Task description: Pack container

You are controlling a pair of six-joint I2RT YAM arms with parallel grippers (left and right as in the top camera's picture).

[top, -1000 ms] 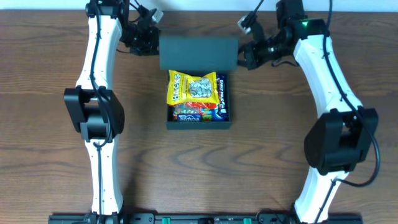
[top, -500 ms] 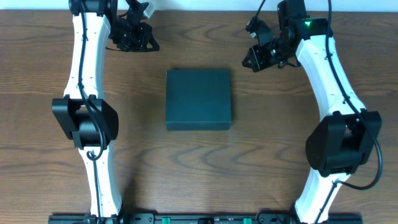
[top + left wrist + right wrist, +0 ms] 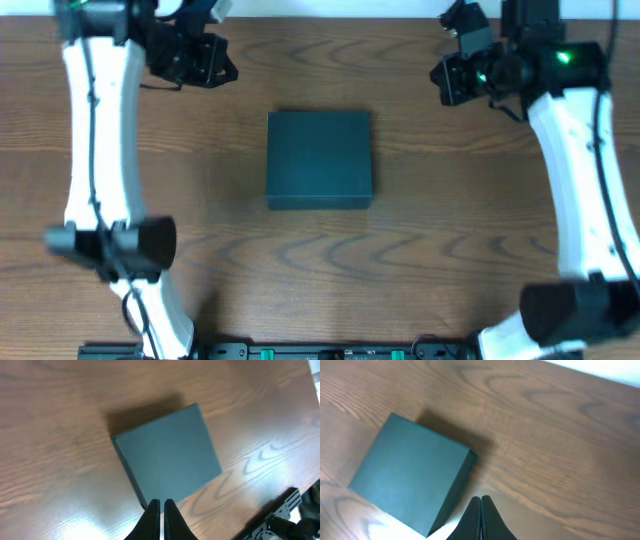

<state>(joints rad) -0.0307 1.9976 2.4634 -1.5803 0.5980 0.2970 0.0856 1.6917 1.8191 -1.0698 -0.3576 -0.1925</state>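
The dark teal-green container (image 3: 319,158) sits in the middle of the wooden table with its flap lid shut, so its contents are hidden. It also shows in the left wrist view (image 3: 167,457) and in the right wrist view (image 3: 410,472). My left gripper (image 3: 222,72) is shut and empty, raised at the far left, well apart from the box; its fingertips (image 3: 160,503) nearly touch. My right gripper (image 3: 440,80) is shut and empty, raised at the far right, apart from the box; its fingertips (image 3: 481,498) are together.
The wooden table (image 3: 320,270) carries nothing else in view. A dark frame rail (image 3: 320,351) runs along the table's front edge, where both arm bases stand.
One second ago the lid stood open with snack packets showing inside, both grippers at its far edge. The lid has closed flat. Both grippers have lifted away outward toward the far corners.
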